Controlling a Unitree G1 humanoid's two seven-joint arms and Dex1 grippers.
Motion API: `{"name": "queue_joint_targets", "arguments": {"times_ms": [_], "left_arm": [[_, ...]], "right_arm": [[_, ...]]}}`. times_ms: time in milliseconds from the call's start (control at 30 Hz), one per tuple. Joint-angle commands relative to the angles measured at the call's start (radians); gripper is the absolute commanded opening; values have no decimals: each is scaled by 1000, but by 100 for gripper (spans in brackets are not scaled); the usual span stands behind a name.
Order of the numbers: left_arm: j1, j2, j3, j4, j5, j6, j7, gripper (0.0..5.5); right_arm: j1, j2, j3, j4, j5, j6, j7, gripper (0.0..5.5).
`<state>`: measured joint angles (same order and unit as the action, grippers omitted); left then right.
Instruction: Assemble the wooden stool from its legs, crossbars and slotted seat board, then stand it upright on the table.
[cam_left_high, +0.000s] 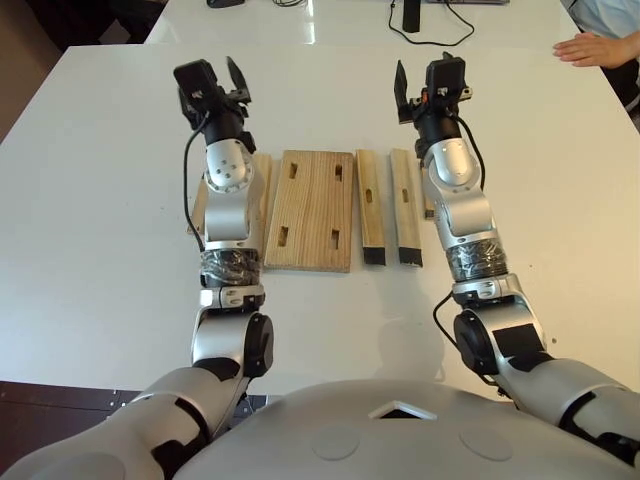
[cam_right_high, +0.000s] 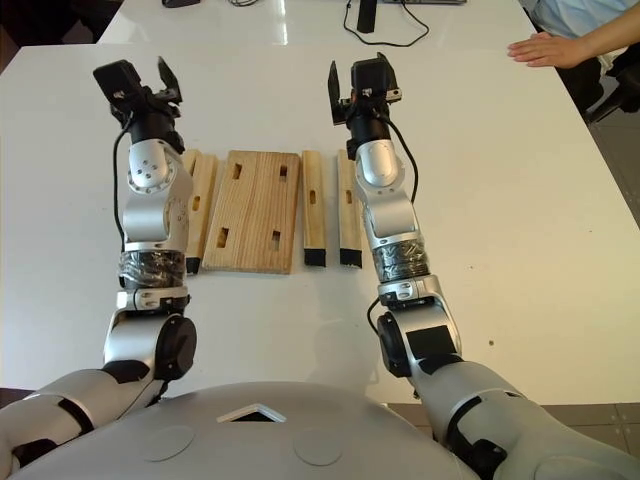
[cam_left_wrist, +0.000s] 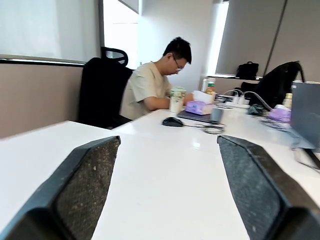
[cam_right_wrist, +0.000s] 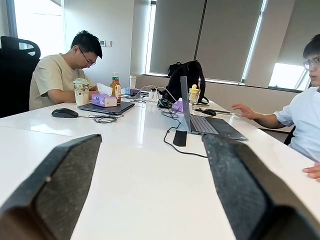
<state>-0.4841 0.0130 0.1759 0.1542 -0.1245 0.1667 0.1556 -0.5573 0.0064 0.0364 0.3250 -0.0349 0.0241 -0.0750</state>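
Seat board (cam_left_high: 311, 209) — robot-side of left end effector (cam_left_high: 215, 75), untouched.

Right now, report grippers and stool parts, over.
Both grippers open, empty: left gripper, right gripper, held beyond the parts. Seat board flat, legs flat beside it, nothing joined. Left arm overhangs the pieces on its side.
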Motion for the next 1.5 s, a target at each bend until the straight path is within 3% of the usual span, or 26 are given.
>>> {"name": "queue_joint_targets", "arguments": {"times_ms": [33,233,367,500,767,967,1100,1300,1500], "left_arm": [[5,36,14,2,-57,106,-76,362],[1,55,-95,40,102,27,-45,362],[15,-21,-103,8,77,97,-10,362],[42,-60,-85,-5,92,105,50,362],[85,-58,-11,-118,-114,144,-103,362],[96,-49,-18,-153,-150,176,-150,362],[152,78,15,-204,-235,231,-329,362],[296,359,183,-218,-402,361,-611,362],[535,459,269,-213,-435,336,-763,362]], "right_arm": [[-73,70,-66,42,96,49,-10,370],[-228,220,-173,216,246,79,-86,370],[-221,295,-89,216,262,90,-54,370],[-196,288,33,221,181,7,-42,370],[-216,274,11,231,245,-2,-87,370],[-235,269,80,267,209,7,-58,370],[-222,278,71,281,236,45,-71,370],[-166,266,60,224,253,87,-109,370],[-135,252,77,159,244,125,-135,370]]}}
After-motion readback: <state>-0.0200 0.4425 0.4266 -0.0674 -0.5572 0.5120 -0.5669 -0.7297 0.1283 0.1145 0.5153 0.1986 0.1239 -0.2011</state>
